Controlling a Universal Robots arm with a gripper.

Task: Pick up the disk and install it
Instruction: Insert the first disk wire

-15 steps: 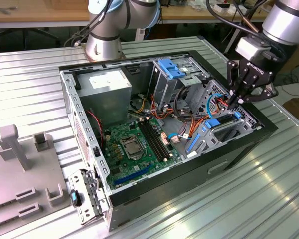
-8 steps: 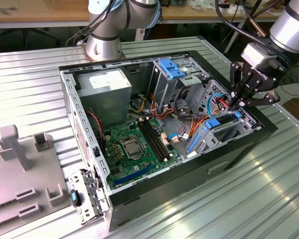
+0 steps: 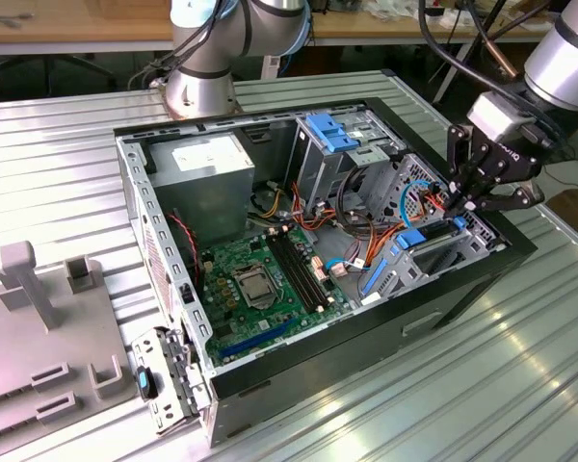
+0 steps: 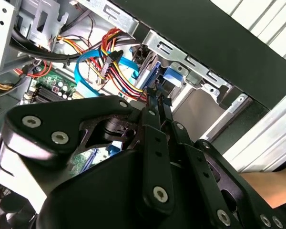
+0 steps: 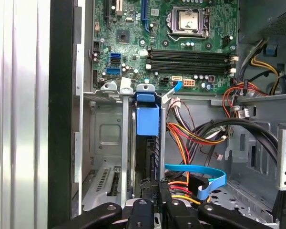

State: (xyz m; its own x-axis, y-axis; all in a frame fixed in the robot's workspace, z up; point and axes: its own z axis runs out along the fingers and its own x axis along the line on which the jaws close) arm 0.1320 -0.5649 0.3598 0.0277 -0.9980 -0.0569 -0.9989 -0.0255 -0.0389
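inside the open computer case (image 3: pixel 270 380), the disk (image 5: pixel 148 143) is seen standing on edge in the drive bay, between the bay's metal walls, with its blue plastic rail (image 5: pixel 148 120) facing the motherboard (image 5: pixel 181 43) in the first wrist view. the gripper (image 5: pixel 159 196) is positioned right at the disk's near edge, and its fingers are drawn narrowly together there; whether the disk is actually clamped cannot be told. a blue flat cable (image 5: pixel 200 175) and red and yellow wires (image 5: pixel 186 136) are lying just beside the disk. in the exterior view, the gripper (image 3: pixel 465 204) is placed at the case's end on the exterior view's right, above the drive bay.
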